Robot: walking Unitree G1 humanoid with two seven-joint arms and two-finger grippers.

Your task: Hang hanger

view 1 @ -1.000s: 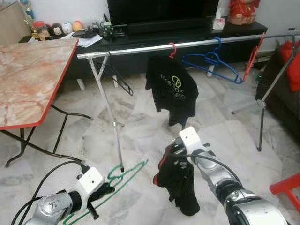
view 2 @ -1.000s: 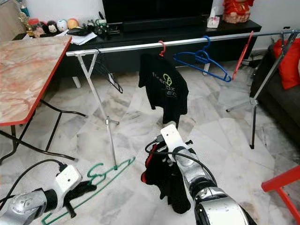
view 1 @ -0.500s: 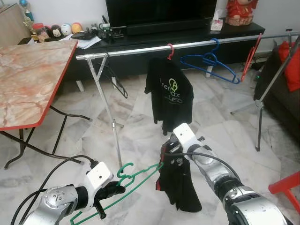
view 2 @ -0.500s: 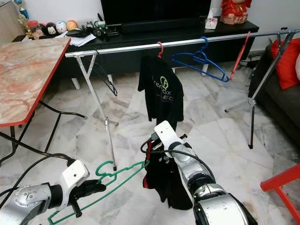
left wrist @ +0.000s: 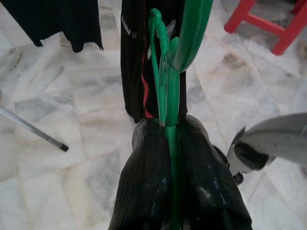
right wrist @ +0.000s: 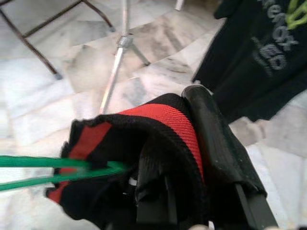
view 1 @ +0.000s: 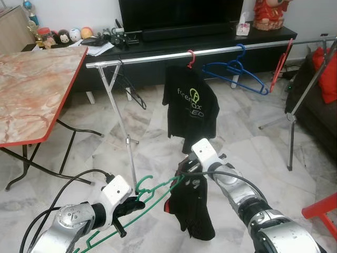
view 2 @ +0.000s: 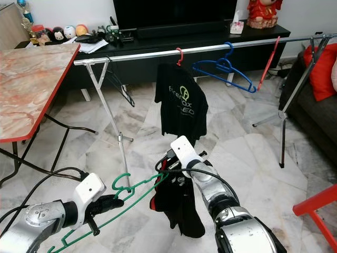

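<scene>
My left gripper is shut on a green hanger, low at the front left; its black fingers clamp the green wire. One end of the hanger reaches into the collar of a black garment with red trim, which my right gripper holds up, shut on the fabric. The green wire enters the red-edged opening. Behind stands a silver clothes rail with a black printed T-shirt on a red hanger, a blue hanger and a black hanger.
A marble-topped table with a red edge stands at the left. A black TV console runs along the back wall. A red stool is at the right front, a dark sofa with a red cushion at the far right.
My left gripper has raised the green hanger and brought it right, into the garment's collar. My right gripper holds the garment a little higher.
</scene>
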